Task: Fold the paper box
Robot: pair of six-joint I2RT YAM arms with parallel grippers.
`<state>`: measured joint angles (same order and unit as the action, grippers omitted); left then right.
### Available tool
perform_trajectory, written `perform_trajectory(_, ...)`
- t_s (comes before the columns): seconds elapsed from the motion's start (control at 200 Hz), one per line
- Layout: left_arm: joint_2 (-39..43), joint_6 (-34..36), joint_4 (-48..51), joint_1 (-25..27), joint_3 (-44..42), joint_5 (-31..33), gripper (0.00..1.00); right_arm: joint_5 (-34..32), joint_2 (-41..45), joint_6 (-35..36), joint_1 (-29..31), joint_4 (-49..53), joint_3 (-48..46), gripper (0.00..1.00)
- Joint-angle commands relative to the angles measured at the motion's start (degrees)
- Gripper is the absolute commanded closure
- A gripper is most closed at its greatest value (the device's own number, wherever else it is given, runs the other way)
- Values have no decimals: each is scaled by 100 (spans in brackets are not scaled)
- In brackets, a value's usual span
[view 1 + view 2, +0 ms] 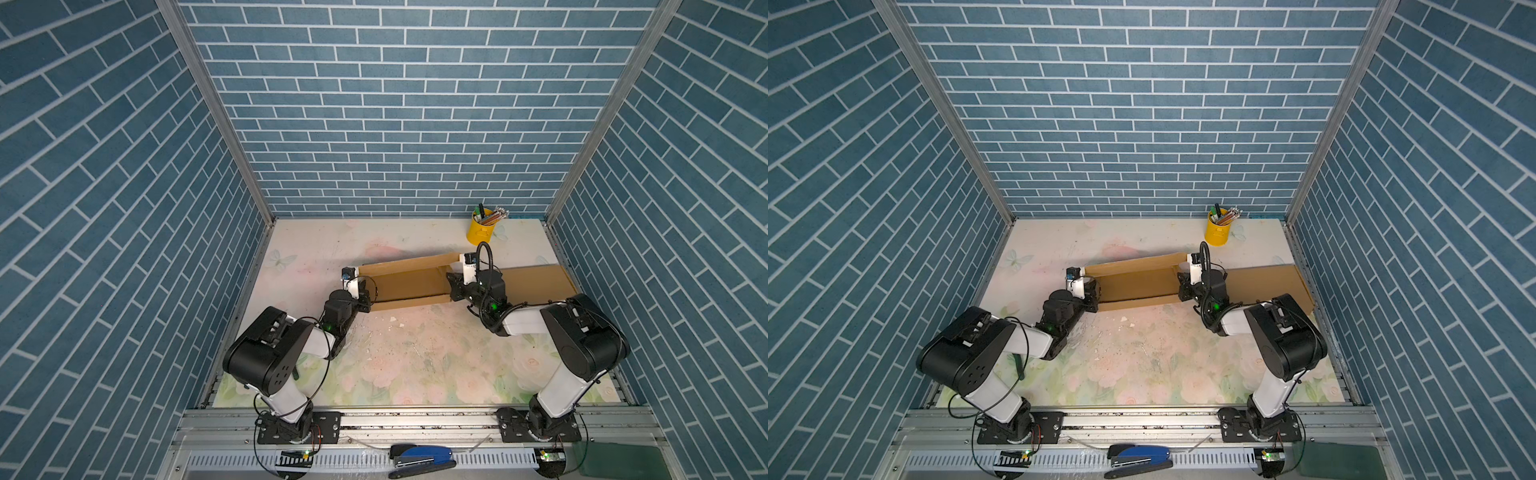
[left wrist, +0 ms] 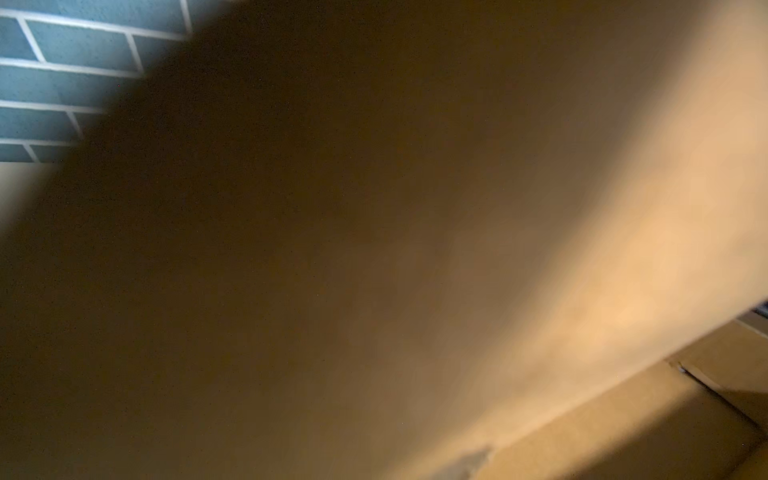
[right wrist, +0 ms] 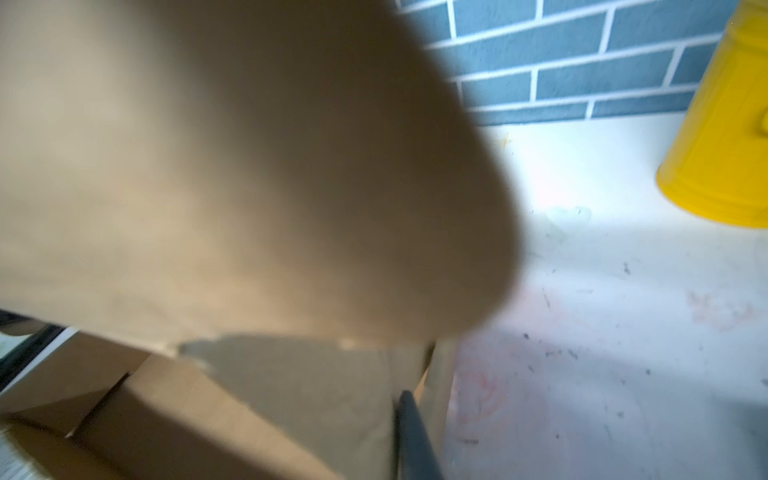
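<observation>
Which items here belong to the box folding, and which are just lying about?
Part of the job: paper box; left gripper; right gripper.

Just lying about: yellow pen pot by the back wall; blue stapler on the front rail.

The worktop (image 1: 415,365) is a pale sheet printed with pink flowers, green leaves and butterflies, scuffed and speckled with dark marks. A glossy yellow cup full of pencils and pens (image 1: 480,232) stands upright on it close to the far edge. Just on the near side of the cup lies a long brown cardboard box (image 1: 407,282), partly folded. Two of its long walls are raised, and a flat panel stretches out to the cup's right. Further from the cup, beyond the box, a few small white scraps (image 1: 392,319) lie on the print.
</observation>
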<state>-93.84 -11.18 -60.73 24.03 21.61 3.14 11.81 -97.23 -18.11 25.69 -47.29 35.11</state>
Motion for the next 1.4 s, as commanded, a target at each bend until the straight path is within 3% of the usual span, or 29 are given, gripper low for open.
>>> perform_trajectory(0.0,-24,103,828,23,-141,-58,92,437,460,13,-141,744,-124,74)
perform_trajectory(0.145,-33,103,793,23,-147,-34,92,850,1073,385,-268,1522,-166,55)
perform_trajectory(0.23,-39,106,782,24,-146,-55,92,964,1537,725,-368,2175,-159,49)
perform_trajectory(0.435,-46,133,765,31,-154,-74,92,1136,2682,1701,-591,4417,470,45)
perform_trajectory(0.575,-117,134,682,25,-154,-94,91,1474,2865,2312,-591,5921,1442,41)
perform_trajectory(0.675,-145,107,591,29,-173,-76,91,1828,2484,2534,-534,6712,2338,33)
perform_trajectory(0.905,-85,74,562,27,-227,-35,91,2072,987,3201,151,7988,4122,30)
perform_trajectory(1.17,-29,55,580,25,-273,4,90,2532,-491,3520,678,9019,5822,33)
perform_trajectory(1.395,16,59,654,24,-255,10,90,2740,-1153,3592,889,9271,6396,38)
